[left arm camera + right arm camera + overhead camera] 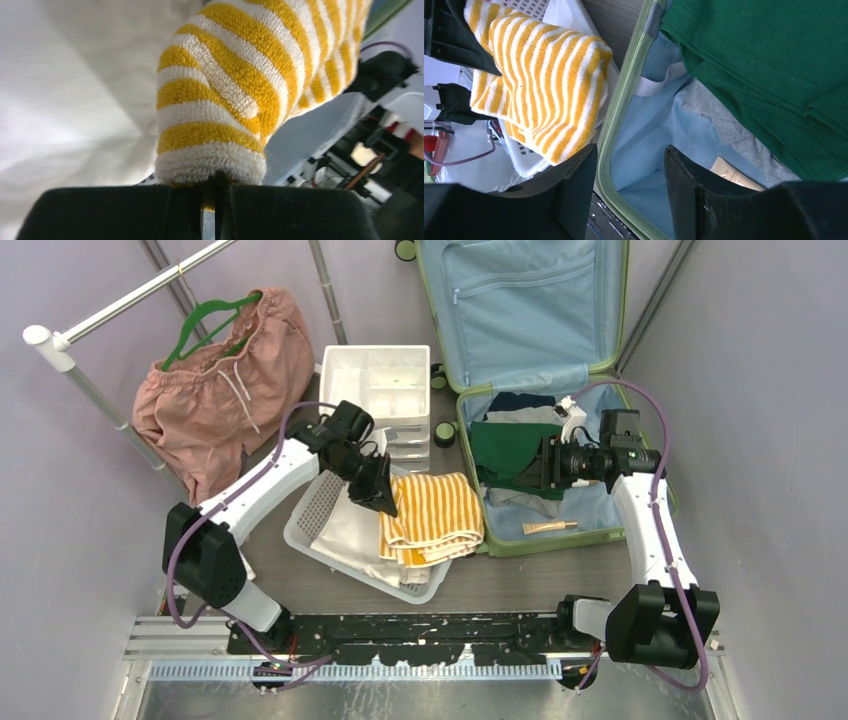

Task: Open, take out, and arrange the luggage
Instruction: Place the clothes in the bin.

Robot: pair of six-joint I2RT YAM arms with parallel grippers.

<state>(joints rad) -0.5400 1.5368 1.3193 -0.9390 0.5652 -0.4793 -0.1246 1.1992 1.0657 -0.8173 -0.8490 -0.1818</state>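
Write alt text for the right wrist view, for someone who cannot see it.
The open right gripper hangs over the rim of the open suitcase, whose blue lining holds a green garment, a grey cloth and a beige tube. To the left, a yellow-striped towel drapes over a white basket.

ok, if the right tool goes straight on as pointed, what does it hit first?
Likely the blue lining of the luggage, just inside its green rim, beside the green shirt. Depth unclear.
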